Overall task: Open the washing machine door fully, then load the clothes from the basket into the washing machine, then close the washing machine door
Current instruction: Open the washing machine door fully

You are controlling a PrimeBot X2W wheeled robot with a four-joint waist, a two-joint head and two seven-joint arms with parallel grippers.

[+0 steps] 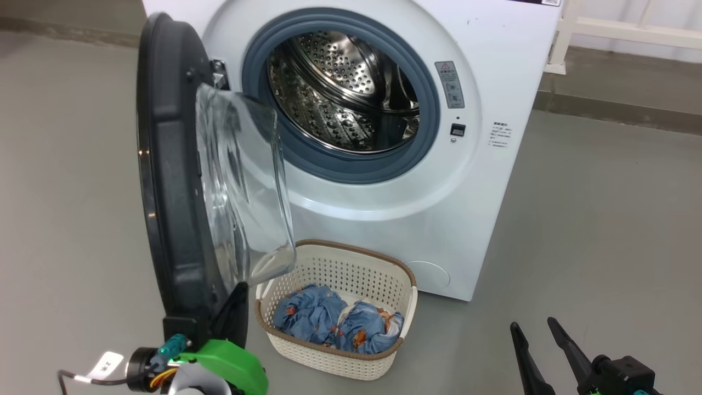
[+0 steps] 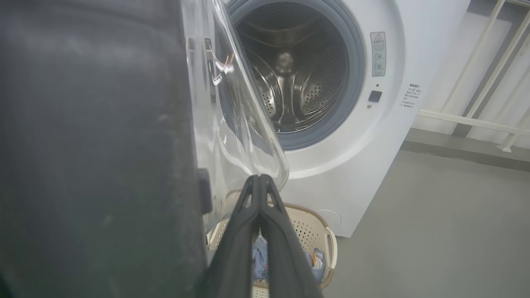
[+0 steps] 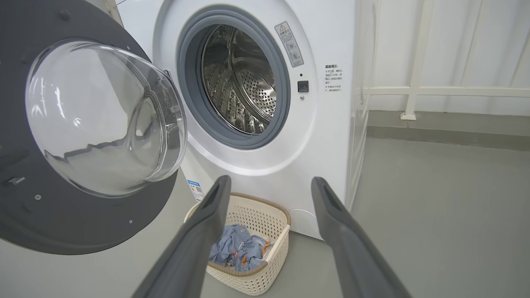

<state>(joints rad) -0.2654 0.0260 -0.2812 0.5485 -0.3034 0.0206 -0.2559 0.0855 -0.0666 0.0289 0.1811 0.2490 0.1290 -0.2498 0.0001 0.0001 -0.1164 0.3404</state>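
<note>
Head view: the glossy black round washing machine door (image 1: 170,181) stands swung open on the big white washing machine (image 1: 482,181). Light blue printed clothes (image 1: 334,323) lie in the cream perforated plastic basket (image 1: 329,362), which sits on the floor at the machine's front.
Left wrist view: the left gripper (image 2: 259,179), fingers pressed together, is just beside the door's glass.
Right wrist view: the right gripper (image 3: 271,182) is spread wide.

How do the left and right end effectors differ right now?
The left end effector has its fingers pressed together; the right end effector is open. The left is beside the lower edge of the washing machine door; the right hangs over the floor, away from it. Both have dark fingers, holding nothing.
</note>
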